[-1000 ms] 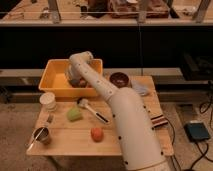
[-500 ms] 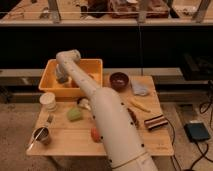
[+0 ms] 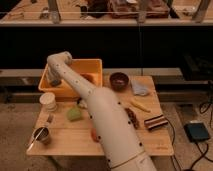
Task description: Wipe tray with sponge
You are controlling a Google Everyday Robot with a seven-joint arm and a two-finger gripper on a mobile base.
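Observation:
A yellow tray (image 3: 95, 66) stands at the back left of the wooden table (image 3: 150, 142). A green sponge (image 3: 75, 114) lies on the table in front of the tray, apart from it. My white arm rises from the bottom of the view and bends over the tray. My gripper (image 3: 53, 81) hangs down at the tray's left end, inside or just above it. It is well away from the sponge, and it most likely holds a dark item.
A brown bowl (image 3: 119, 80) and a grey-blue cloth (image 3: 140, 89) sit right of the tray. A white cup (image 3: 48, 102), a fork (image 3: 49, 119) and a metal cup (image 3: 41, 134) stand at the left. A yellow item (image 3: 140, 106) and a striped packet (image 3: 156, 122) lie at the right.
My arm has swung to the left, and the gripper has moved from the tray's middle to its left end. The sponge has not moved.

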